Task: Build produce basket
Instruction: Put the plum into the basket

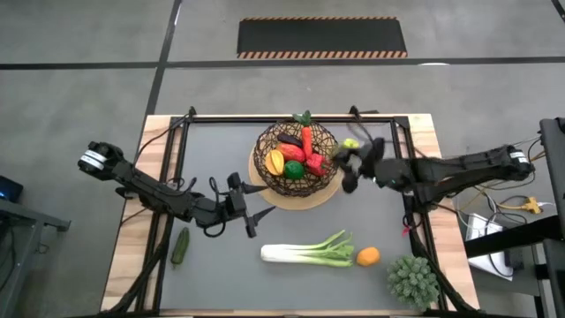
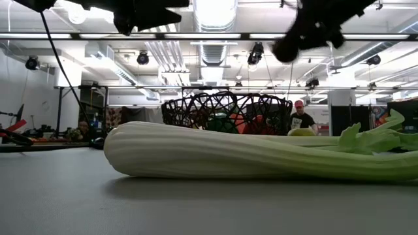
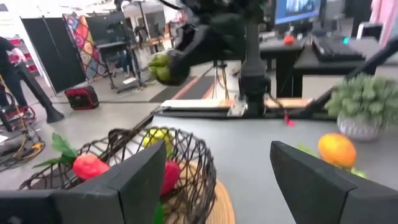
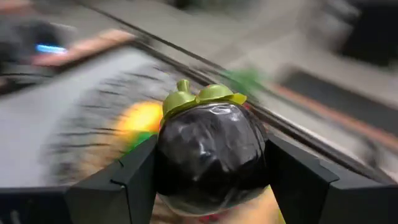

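Nearest to you: the leek (image 1: pixel 307 253) and the orange (image 1: pixel 367 256) lie loose on the mat, both well short of either gripper. The cucumber (image 1: pixel 180 246) lies alone just beside your left arm, behind its jaws.
Bystander: the spiky green plant (image 1: pixel 413 279) stands past the orange at the table's near right corner. It is no produce; leave it be.
Left gripper: your left gripper (image 1: pixel 237 212) hovers above the mat with its fingers spread wide and nothing between them. The basket is ahead of those jaws and the leek is off to their side.
Right gripper: your right gripper (image 4: pixel 208 163) has its fingers closed on the dark mangosteen (image 4: pixel 211 155), green cap facing away from the wrist. In the overhead view it hangs raised just beside the basket's right rim.
Basket: the basket (image 1: pixel 268 145) sits on its wooden disc (image 1: pixel 311 195), directly ahead of the right jaws and just below them.
Already in: a carrot (image 1: pixel 306 139), an eggplant, a red pepper (image 1: pixel 294 153), another red piece, a star fruit (image 1: pixel 276 162) and a green piece (image 1: pixel 317 165) lie inside the weave.
Progress: I judge you a little past halfway. Six pieces are in, the mangosteen is gripped but not yet over the bowl, and three pieces wait on the mat.
Next: carry the mangosteen over the rim before you let those jaws part.
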